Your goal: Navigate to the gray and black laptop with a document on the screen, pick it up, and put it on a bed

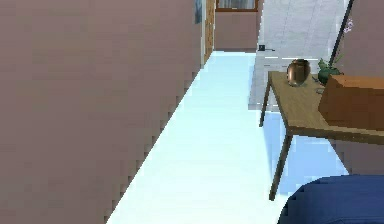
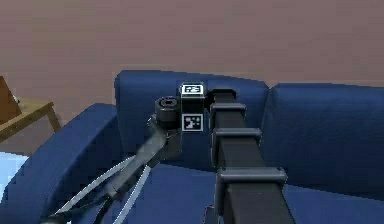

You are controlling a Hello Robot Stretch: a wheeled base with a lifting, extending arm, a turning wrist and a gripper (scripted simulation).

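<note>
Blue sofa point(image 2: 320, 130) behind gripper point(image 2: 95, 200)

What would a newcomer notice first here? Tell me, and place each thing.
The dark arm rises over a blue sofa in the arm side view's middle, its gripper just to the left. In the forward view, a wooden table at the right carries a brown box, a round brown pot and a small plant.

A home's living room; blue sofa point(image 2: 320, 130); wooden table point(image 1: 298, 106) close by.
</note>
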